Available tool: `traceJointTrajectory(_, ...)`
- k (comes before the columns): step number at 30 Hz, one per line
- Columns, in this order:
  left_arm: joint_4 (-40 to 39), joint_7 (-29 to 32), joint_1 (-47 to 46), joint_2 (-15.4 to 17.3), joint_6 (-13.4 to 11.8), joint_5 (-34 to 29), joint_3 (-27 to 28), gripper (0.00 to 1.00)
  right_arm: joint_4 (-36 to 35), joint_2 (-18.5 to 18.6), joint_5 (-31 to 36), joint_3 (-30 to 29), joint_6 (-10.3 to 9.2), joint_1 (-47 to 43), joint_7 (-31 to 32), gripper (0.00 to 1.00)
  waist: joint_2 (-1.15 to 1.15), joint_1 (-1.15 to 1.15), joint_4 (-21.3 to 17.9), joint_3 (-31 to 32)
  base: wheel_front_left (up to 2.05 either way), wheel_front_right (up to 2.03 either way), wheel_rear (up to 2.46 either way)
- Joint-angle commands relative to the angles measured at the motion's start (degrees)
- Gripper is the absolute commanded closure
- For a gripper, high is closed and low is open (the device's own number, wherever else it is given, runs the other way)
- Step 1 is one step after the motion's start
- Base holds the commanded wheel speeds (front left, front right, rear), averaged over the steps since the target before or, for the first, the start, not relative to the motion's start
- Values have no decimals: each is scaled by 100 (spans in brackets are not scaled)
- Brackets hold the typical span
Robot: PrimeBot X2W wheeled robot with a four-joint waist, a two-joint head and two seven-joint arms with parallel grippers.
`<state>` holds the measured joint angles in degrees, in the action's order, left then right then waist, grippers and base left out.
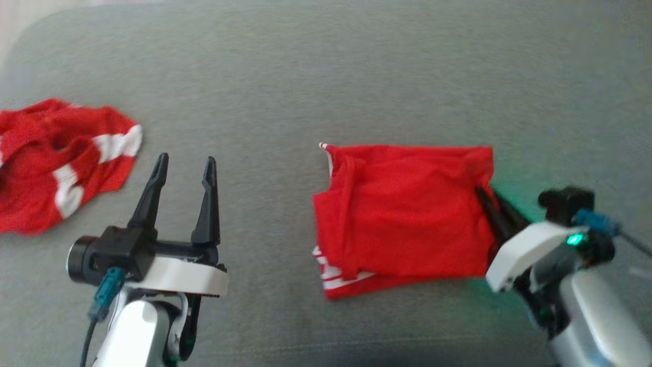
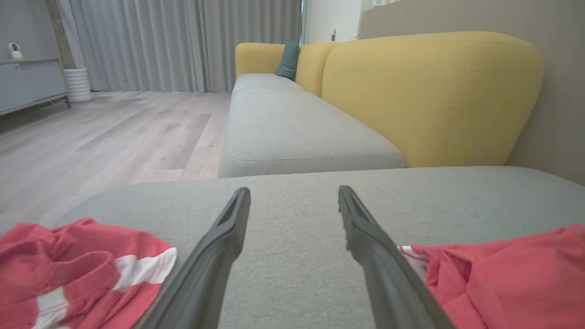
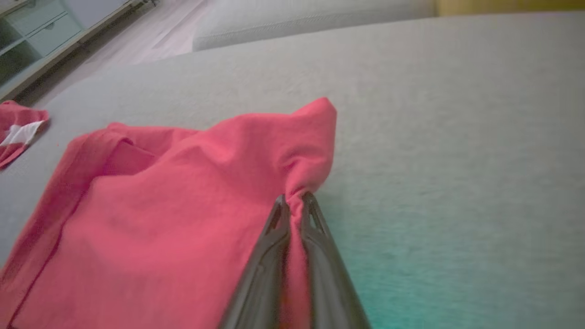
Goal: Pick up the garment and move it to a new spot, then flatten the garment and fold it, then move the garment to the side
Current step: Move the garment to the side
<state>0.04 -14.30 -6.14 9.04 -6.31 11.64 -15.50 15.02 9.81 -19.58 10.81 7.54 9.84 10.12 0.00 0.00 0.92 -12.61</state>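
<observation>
Grey cushion (image 1: 326, 76): broad and flat, bearing everything else.

Folded red garment (image 1: 407, 219): flat on the cushion, right of cushion centre. Neat rectangle, a little longer across the cushion than front to back, so long axis left to right. Folding looks done (judgement: only the shift to the side left).

Second red garment (image 1: 56, 158): crumpled heap at the cushion's left edge, well apart from the folded one.

Left gripper (image 1: 186, 159): over the cushion's front-left part, between the two garments. Fingers spread wide, nothing between them, no cloth touched.

Right gripper (image 1: 487, 194): over the cushion's right part, at the folded garment's right edge, just short of its far corner. Fingers (image 3: 269, 237) pressed together, pinching a puckered tuck of red cloth at the tips.

Relation that matters: whole garment lies toward the cushion's left from the pinch. Pull toward the cushion's right would probably trail the cloth flat behind the fingers; push toward the left would likely buckle the folds. Right arm plainly the nearer, already on the cloth.

White stripes (image 1: 331, 275): hem showing at the garment's front-left corner.

Brands, labels, writing: none readable.
</observation>
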Motion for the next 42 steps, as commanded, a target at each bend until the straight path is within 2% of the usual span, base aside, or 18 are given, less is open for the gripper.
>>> traceJointTrajectory(1,-209,-69,-221,58,28,-76,242,0,-243,177,27,73,-5,355,-6,100,0,0,-362,-58,0,0,0)
traceJointTrajectory(6,-279,-69,-446,79,132,-168,192,0,-185,786,75,-103,-5,1019,51,100,0,0,-836,-267,0,0,0)
traceJointTrajectory(13,-360,-70,-903,93,314,-330,10,0,-36,1671,71,-464,-5,1783,106,100,0,0,-1218,-637,0,0,0)
traceJointTrajectory(24,-454,-69,-1570,130,511,-542,-256,0,186,2305,511,-764,-5,2465,258,100,0,0,-1433,-1409,0,0,0)
traceJointTrajectory(31,-688,-69,-1972,159,625,-674,-393,0,28,2401,959,-1269,-5,2546,374,100,0,0,-1473,-1906,0,0,0)
traceJointTrajectory(42,-645,-69,-2510,105,788,-755,-595,0,404,2072,1757,-2024,-5,2828,77,100,0,0,-1374,-2430,0,0,0)
